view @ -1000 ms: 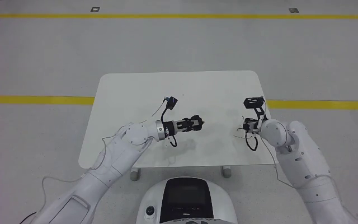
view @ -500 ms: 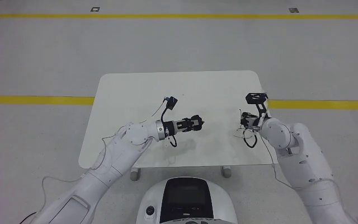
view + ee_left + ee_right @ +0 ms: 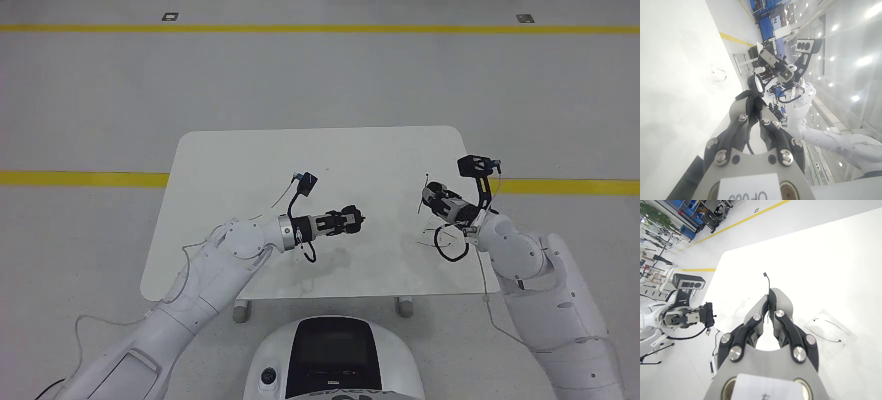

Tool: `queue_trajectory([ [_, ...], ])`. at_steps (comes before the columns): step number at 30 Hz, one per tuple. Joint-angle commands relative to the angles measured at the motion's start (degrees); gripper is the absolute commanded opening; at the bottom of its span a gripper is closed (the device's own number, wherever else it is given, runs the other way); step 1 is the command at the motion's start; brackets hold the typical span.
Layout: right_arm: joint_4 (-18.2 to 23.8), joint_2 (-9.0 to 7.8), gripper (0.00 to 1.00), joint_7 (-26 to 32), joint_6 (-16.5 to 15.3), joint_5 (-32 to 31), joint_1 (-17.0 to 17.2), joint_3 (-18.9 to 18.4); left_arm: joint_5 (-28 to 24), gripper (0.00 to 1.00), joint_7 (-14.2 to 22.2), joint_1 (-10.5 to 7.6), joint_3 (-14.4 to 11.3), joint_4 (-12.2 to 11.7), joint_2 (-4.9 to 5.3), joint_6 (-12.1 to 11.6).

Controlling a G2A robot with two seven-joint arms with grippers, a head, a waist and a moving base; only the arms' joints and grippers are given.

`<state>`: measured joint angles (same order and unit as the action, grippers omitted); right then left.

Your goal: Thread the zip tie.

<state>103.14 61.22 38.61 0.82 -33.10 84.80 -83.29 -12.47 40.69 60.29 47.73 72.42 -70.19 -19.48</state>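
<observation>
The fingers of my right gripper (image 3: 769, 294) are clamped on the thin black plastic zip tie (image 3: 768, 281). Its small square head pokes out past the tips, above the white table (image 3: 810, 247). I judge this grip offers the eye for threading. My left gripper (image 3: 753, 98) is pinched tight too, with a dark stub at its tips that I cannot identify. It faces the right one, well apart. The tie looks slim and slightly bowed. Spare black ties (image 3: 834, 326) lie in a clear plastic sleeve (image 3: 829, 330) nearby.
</observation>
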Motion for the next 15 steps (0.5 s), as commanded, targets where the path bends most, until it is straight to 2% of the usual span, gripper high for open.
queue_trajectory([
  [1,0.0,0.00,0.00,0.0,0.0,0.0,0.0,0.0,0.0,0.00,0.0,0.00,0.0,0.0,0.00,0.0],
  [3,0.0,0.00,0.00,0.0,0.0,0.0,0.0,0.0,0.0,0.00,0.0,0.00,0.0,0.0,0.00,0.0],
  [6,1.0,0.15,0.00,-3.5,-1.0,0.1,0.7,0.1,0.0,0.00,0.0,0.00,0.0,0.0,0.00,0.0],
  [10,2.8,0.34,0.00,-10.8,-4.9,0.2,2.4,-0.4,0.0,0.00,0.0,0.00,0.0,0.0,0.00,0.0],
  [15,2.9,0.56,0.00,-18.9,-8.9,-1.5,4.2,-0.5,0.0,0.00,0.0,0.00,0.0,0.0,0.00,0.0],
])
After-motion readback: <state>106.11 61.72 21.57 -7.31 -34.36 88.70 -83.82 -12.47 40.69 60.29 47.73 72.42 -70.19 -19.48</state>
